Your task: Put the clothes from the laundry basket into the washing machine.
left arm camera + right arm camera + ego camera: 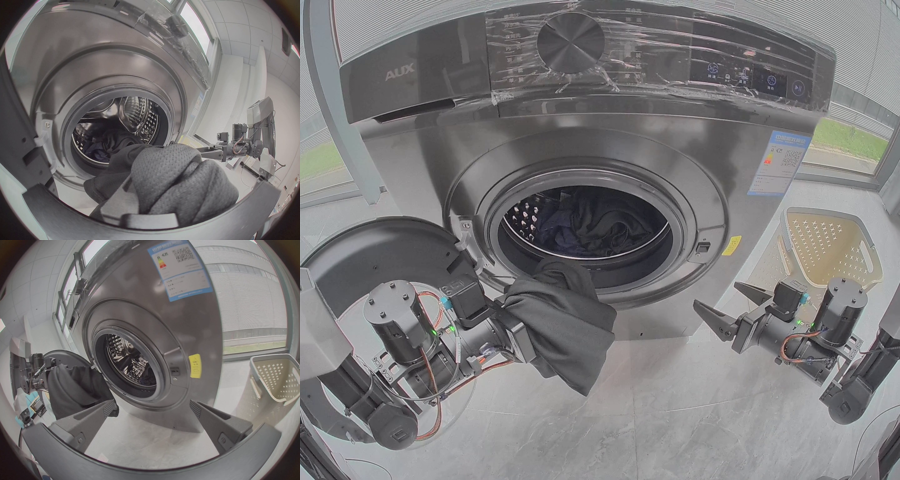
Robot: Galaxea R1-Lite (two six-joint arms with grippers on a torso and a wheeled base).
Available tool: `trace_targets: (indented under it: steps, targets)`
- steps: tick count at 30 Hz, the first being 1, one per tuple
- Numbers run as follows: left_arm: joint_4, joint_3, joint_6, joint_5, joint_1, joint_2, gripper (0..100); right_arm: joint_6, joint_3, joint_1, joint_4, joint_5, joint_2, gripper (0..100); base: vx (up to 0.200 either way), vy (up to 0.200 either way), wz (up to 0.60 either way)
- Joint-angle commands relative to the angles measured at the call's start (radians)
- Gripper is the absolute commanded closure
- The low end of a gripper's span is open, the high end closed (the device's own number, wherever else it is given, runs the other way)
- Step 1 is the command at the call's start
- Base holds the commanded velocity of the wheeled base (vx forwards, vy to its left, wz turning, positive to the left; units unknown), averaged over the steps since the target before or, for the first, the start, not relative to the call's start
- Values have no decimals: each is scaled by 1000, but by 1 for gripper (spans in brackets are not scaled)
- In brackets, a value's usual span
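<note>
Dark garment (569, 325) clamped in left end effector (519, 331) at washing machine (650, 144) opening | right end effector (717, 295) open | blue label (778, 164)

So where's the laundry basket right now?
In the head view the laundry basket sits on the floor at the robot's right, beside the washing machine and just beyond the right gripper.

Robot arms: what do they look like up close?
Both are black and dark grey, jointed from chunky cylindrical motors with bolted caps. Thin orange cables loop along the left arm and right arm, with small green lights. The right hand has two dark wedge-shaped fingers with textured tips.
</note>
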Motion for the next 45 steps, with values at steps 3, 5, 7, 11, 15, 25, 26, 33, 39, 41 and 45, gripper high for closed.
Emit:
trace_targets:
  steps: [3,5,7,11,15,25,26,33,39,41,45]
  targets:
    - [-9,9,0,1,-20,21,100,-1,21,68,-1,-7,-10,0,133,0,0]
    - [-10,13,1,4,-32,40,100,-1,24,84,-1,-22,-11,0,0,0,0]
    - [-10,13,4,4,-32,43,100,-1,26,94,-1,-26,-11,0,0,0,0]
    - [-7,6,-6,5,-89,58,100,0,44,124,-1,-27,-13,0,0,0,0]
    - [-6,-64,-11,50,-132,159,100,2,49,135,-1,-27,-19,0,0,0,0]
    - [-4,-448,-39,74,-81,432,100,2,59,152,-1,-29,-27,0,0,0,0]
    - [-1,-489,-40,79,-77,458,100,2,59,152,-1,-29,-27,0,0,0,0]
    - [96,-712,-42,108,-49,555,100,2,59,155,-1,-29,-28,0,0,0,0]
    - [212,-903,-39,148,-22,610,100,2,59,157,-1,-29,-22,0,0,0,0]
    - [260,-968,-39,148,-5,632,100,2,59,157,-1,-29,-20,0,0,0,0]
    - [347,-1109,-40,148,15,679,100,3,61,157,-1,-33,-19,0,0,0,0]
